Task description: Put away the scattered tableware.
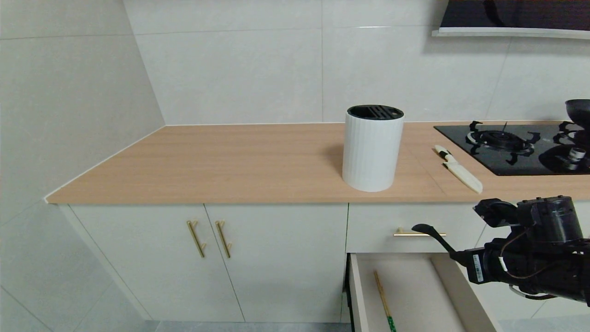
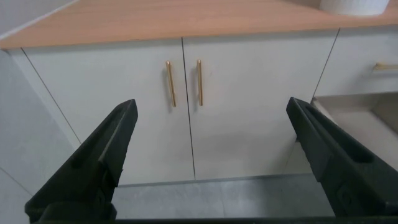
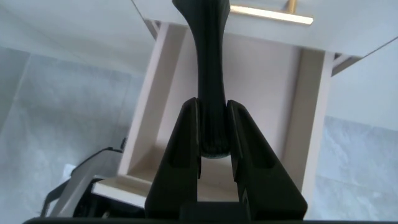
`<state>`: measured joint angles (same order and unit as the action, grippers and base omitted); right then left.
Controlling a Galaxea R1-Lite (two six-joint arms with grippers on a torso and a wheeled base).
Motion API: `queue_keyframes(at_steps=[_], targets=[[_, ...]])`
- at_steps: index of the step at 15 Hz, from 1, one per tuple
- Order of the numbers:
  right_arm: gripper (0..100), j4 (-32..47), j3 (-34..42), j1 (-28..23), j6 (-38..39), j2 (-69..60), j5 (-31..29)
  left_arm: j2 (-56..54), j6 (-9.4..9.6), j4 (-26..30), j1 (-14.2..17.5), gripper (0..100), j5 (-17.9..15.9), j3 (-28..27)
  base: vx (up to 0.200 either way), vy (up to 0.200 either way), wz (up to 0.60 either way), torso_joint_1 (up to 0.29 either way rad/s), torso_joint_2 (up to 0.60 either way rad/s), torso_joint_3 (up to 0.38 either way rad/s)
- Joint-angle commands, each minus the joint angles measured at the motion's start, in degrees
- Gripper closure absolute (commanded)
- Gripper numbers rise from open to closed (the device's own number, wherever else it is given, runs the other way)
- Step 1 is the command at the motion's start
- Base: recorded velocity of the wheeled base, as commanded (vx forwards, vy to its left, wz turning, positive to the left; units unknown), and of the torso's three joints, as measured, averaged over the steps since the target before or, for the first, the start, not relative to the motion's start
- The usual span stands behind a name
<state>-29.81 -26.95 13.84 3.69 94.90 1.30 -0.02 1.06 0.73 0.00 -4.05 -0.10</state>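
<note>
My right gripper is clamped on the handle of a black utensil, held above the open drawer, where a pair of chopsticks lies on the floor of it. My left gripper hangs spread wide, facing the cabinet doors. On the counter I see a white knife lying between the white holder and the stove.
</note>
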Motion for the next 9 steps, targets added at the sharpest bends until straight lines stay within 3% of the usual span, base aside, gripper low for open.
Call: queue_keyframes(at_steps=[1, 9], targets=[[100, 0.0, 0.1, 0.1, 0.0, 1.2, 0.0, 0.0, -0.01, 0.0, 0.0, 0, 0.0, 0.0, 0.000, 0.000, 0.00, -0.207, 0.49, 0.266], [100, -1.0, 0.1, 0.1, 0.1, 2.8, 0.0, 0.0, -0.01, 0.0, 0.0, 0, 0.0, 0.0, 0.000, 0.000, 0.00, -0.200, 0.49, 0.284]])
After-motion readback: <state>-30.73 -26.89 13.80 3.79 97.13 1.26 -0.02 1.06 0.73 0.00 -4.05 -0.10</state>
